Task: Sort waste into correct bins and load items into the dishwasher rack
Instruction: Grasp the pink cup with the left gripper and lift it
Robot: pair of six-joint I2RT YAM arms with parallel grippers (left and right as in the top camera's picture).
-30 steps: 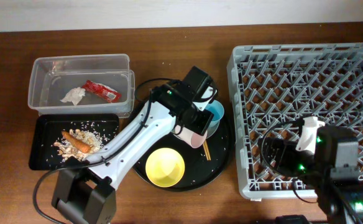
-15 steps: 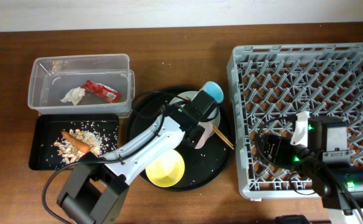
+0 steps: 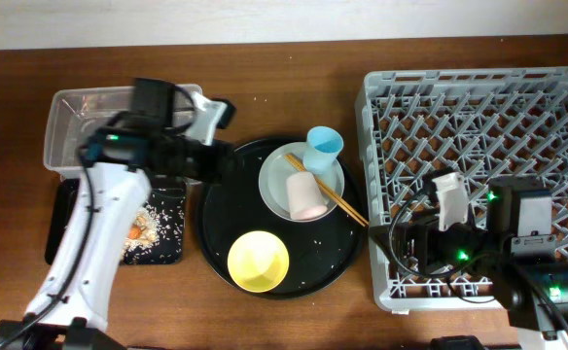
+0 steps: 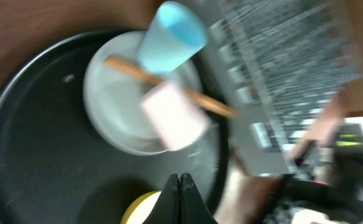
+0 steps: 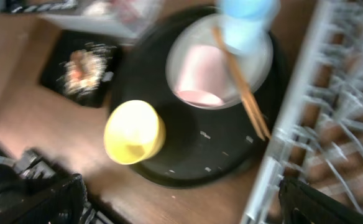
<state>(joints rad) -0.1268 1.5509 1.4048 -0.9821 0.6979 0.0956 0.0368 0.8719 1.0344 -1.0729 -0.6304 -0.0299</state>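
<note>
two cups (image 3: 324, 148) (image 3: 306, 197), one bowl (image 3: 259, 261), one plate (image 3: 275, 181), perhaps two chopsticks (image 3: 343, 204), one rack (image 3: 479, 76)

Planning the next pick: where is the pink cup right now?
Overhead view: the pink cup rests on the pale grey plate, on the round black tray at table centre, just below the light blue cup and beside the chopsticks.

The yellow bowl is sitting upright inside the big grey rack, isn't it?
Not quite. The yellow bowl is sitting upright, but it is on the round black tray, not inside the grey rack. The overhead view shows this.
</note>
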